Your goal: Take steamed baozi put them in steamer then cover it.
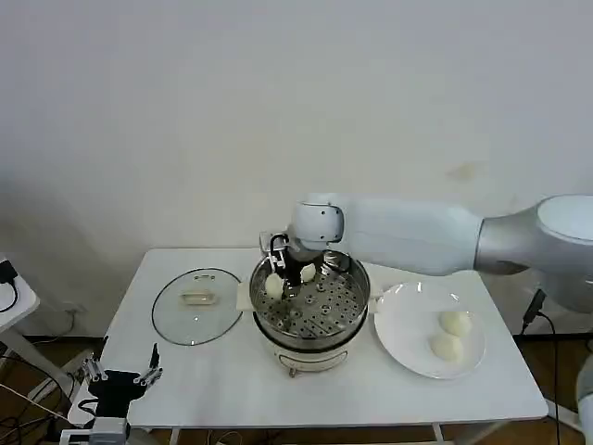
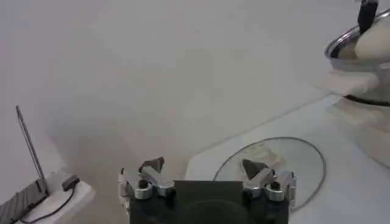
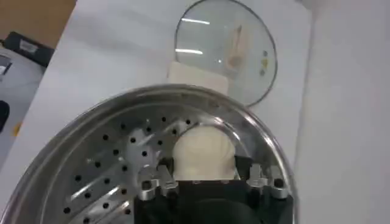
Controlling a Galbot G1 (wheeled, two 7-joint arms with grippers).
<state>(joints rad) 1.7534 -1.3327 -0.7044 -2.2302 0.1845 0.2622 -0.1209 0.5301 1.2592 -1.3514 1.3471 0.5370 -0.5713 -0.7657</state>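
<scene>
Right gripper [image 1: 278, 270] clamping a baozi [image 3: 204, 152] over the steamer [image 1: 343, 320]; lower onto free tray holes before letting go, left gripper [image 1: 120, 368] idle, spread wide

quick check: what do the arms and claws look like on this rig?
The right arm is glossy white with a grey shoulder segment and a rounded white wrist; its claw is black. The left claw has a black body, silver metal finger mounts with bolts, and dark angular fingertips.
</scene>
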